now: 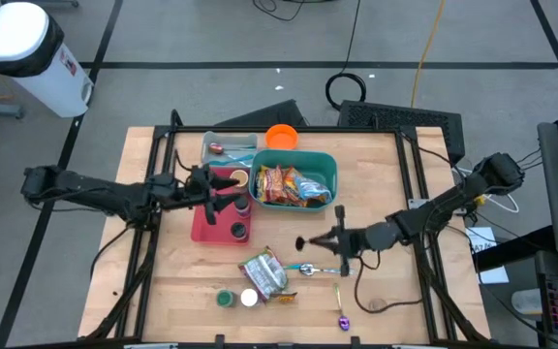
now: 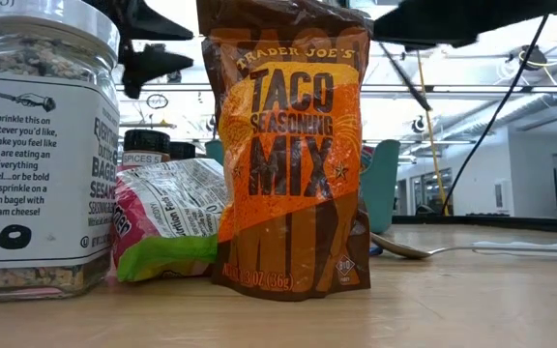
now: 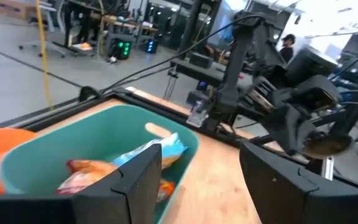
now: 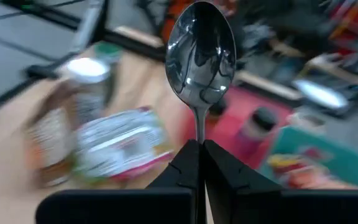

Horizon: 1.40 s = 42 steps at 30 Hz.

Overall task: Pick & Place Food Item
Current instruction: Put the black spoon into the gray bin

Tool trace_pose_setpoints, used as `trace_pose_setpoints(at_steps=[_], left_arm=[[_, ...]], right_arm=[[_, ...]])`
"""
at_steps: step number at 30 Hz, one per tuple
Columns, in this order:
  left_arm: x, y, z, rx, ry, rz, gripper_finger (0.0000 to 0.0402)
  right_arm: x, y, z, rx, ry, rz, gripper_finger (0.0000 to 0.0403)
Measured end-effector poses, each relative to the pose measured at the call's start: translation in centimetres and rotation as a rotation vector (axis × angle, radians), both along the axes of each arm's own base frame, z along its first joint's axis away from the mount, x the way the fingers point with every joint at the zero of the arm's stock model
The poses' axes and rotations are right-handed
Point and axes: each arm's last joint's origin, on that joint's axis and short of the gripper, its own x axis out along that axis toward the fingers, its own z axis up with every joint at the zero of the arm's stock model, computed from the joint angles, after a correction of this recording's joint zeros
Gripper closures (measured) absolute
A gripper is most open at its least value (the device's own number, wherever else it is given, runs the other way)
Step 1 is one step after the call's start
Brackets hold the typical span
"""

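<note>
Carrying a spoon (image 4: 201, 53) above the table (image 1: 405, 194), the right hand (image 4: 199, 152) pinches its handle tight, bowl pointing toward the red tray and jars. The teal bin (image 1: 329, 170) already holds snack bags. The left hand (image 3: 197, 180) hangs spread over the red tray (image 1: 201, 228), empty. Next probably comes handing the spoon over to the left hand.
</note>
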Motion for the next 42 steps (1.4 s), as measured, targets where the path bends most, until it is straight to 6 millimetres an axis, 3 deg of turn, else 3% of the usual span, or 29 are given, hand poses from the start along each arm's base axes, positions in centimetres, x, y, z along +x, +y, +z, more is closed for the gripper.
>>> trace_pose_setpoints(at_steps=[7,12,17,26,32,42], left_arm=[[2.6,-0.9,-1.3,-0.063,-0.065,-0.058,0.0176],[4.9,-1.9,-0.4,-0.008,-0.123,-0.169,0.0176],[7.9,-3.6,0.3,0.108,-0.064,-0.212,0.0176],[12.8,-4.9,1.0,0.290,0.053,-0.040,0.0176],[14.0,-5.1,0.4,0.299,0.069,-0.042,0.0176],[14.1,-4.4,0.3,0.259,0.071,0.042,0.0179]], right_arm=[[0.9,-1.5,-0.2,-0.115,-0.032,-0.210,0.0402],[1.5,-1.4,-1.5,-0.224,0.004,-0.337,0.0403],[2.1,-1.2,-2.4,-0.304,-0.018,-0.471,0.0403],[2.5,-0.6,-2.7,-0.359,-0.053,-0.516,0.0402],[2.6,-0.6,-2.7,-0.350,-0.055,-0.520,0.0402],[2.6,-0.7,-2.6,-0.338,-0.068,-0.523,0.0402]])
